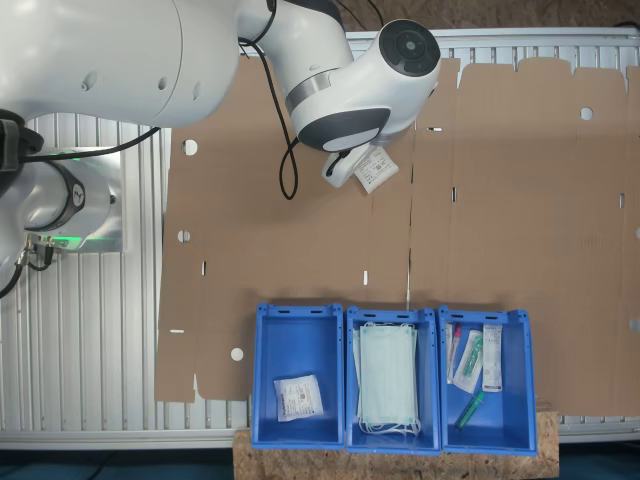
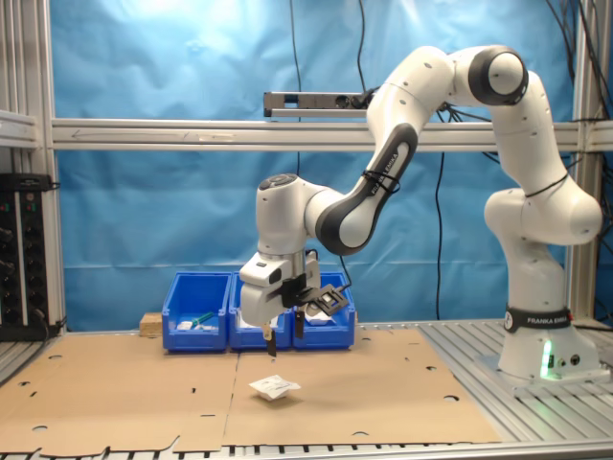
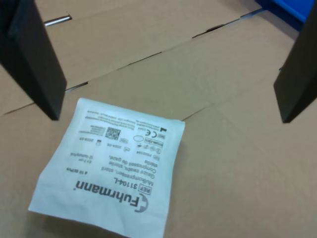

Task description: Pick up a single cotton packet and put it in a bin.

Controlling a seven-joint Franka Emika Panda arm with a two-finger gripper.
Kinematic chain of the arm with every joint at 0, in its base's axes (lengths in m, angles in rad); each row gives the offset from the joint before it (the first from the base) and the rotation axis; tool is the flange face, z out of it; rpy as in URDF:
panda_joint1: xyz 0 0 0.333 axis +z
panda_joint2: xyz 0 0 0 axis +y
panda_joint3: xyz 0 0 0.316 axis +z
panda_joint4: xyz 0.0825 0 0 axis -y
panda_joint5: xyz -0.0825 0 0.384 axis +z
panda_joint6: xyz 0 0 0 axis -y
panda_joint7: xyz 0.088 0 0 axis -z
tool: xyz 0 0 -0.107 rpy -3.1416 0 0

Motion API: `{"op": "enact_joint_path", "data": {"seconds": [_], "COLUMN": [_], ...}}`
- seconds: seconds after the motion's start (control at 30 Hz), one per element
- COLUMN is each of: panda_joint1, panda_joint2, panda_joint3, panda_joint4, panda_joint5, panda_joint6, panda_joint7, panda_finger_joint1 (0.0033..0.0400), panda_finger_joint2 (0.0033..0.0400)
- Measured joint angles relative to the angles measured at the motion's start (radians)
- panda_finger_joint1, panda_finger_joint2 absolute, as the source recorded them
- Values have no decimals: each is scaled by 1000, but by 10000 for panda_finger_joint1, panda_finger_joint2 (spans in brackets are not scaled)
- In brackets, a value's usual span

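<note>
On the cardboard-covered tabletop we hover our hand, fingers apart and empty, above the cotton packet lying flat and ungrasped, so lifting it and carrying it to a bin remain.

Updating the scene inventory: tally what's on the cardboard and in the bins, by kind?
Blue bins: 3 (first, second, third)
Cotton packets: 2 (one on the cardboard, one in the first bin)
Stack of pale green face masks: 1
Sachets and tubes in the third bin: several, exact count unclear
Total, with the sachets and tubes as one group: 7
</note>
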Motion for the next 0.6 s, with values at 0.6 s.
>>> {"op": "enact_joint_path", "data": {"seconds": [0.6], "panda_joint1": [0], "panda_joint2": [126], "panda_joint3": [32], "panda_joint4": [89], "panda_joint5": [78], "panda_joint6": [26], "panda_joint7": [0], "panda_finger_joint1": [400], "panda_finger_joint2": [400]}}
